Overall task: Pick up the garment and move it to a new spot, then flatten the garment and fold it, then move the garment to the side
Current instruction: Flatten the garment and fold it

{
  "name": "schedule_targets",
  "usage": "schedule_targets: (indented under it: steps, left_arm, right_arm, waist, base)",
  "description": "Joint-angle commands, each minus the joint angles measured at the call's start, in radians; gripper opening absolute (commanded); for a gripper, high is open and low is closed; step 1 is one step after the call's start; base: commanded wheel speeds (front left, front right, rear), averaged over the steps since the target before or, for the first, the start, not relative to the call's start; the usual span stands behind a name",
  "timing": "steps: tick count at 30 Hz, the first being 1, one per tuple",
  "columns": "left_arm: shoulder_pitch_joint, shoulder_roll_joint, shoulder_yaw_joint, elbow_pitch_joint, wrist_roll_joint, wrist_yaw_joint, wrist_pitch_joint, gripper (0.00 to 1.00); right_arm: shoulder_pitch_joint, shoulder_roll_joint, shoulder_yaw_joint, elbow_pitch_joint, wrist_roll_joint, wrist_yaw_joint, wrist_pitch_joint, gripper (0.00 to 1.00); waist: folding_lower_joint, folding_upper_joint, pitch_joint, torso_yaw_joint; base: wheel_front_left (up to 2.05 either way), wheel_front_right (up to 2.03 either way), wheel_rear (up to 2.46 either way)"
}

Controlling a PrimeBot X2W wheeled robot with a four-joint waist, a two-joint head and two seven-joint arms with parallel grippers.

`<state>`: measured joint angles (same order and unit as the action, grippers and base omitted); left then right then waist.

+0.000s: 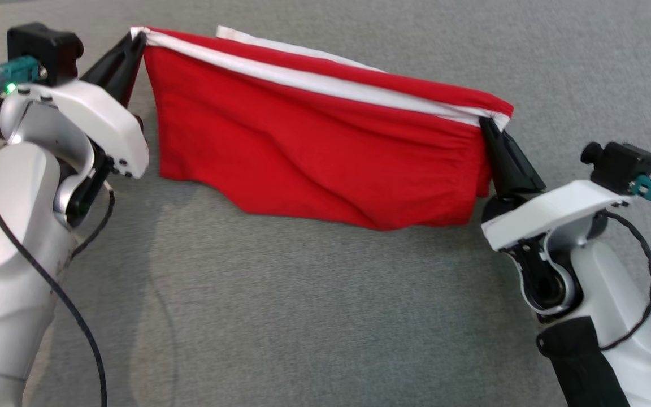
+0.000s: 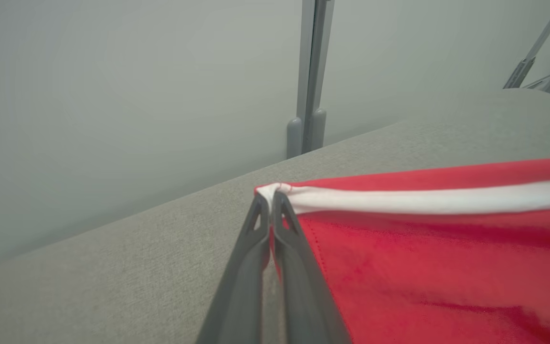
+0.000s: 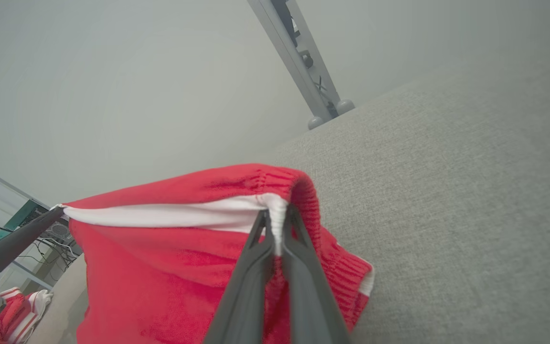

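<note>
The garment (image 1: 314, 147) is red, white-banded — the surface (image 1: 303, 316) plain grey.

I see a counter (image 1: 303, 316) covered in grey woven fabric. Beyond its far edge, a grey metal post (image 2: 311, 71) stands against a plain pale wall (image 2: 112, 95). In the right wrist view I note shelving (image 3: 22, 217) with cables, and a red-and-white cloth heap (image 3: 12, 315) lower in that view.

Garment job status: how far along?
Done: pickup. The red garment hangs stretched between the left gripper and right gripper, each shut on one end of its white-striped top edge. In hand: the garment is held up over the grey surface, probably for the move. Left: laying it down, flattening, folding, moving it aside.
</note>
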<state>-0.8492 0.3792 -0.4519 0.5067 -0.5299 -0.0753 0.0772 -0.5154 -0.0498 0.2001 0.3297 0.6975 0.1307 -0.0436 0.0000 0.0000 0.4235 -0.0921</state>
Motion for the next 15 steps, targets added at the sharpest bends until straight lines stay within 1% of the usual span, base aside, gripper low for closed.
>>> schedule_targets:
  steps: [1,3,4,9,15]
  left_arm:
    - [-0.045,-0.004,-0.004,0.063,0.012,-0.010,-0.024,0.00]
    - [-0.086,-0.020,-0.012,0.138,0.015,-0.021,-0.044,0.00]
    - [-0.086,-0.020,-0.012,0.138,0.015,-0.021,-0.044,0.00]
    - [-0.160,-0.051,-0.042,0.300,0.007,-0.043,-0.085,0.00]
    - [-0.207,-0.091,-0.083,0.413,-0.016,-0.054,-0.134,0.00]
  right_arm:
    - [-0.033,-0.005,0.019,0.033,0.010,0.000,-0.028,0.00]
    - [-0.068,-0.005,0.052,0.066,0.031,0.000,-0.054,0.00]
    - [-0.068,-0.005,0.052,0.066,0.031,0.000,-0.054,0.00]
    - [-0.127,-0.005,0.111,0.157,0.068,0.000,-0.106,0.00]
    - [-0.159,-0.004,0.156,0.231,0.107,0.000,-0.144,0.00]
  waist:
    - [0.0000,0.0000,0.049,-0.049]
    - [0.0000,0.0000,0.063,-0.062]
    - [0.0000,0.0000,0.063,-0.062]
    - [0.0000,0.0000,0.083,-0.087]
    - [0.0000,0.0000,0.091,-0.092]
  base:
    - [0.00,0.00,0.00]
    - [0.00,0.00,0.00]
    - [0.00,0.00,0.00]
    - [0.00,0.00,0.00]
    - [0.00,0.00,0.00]
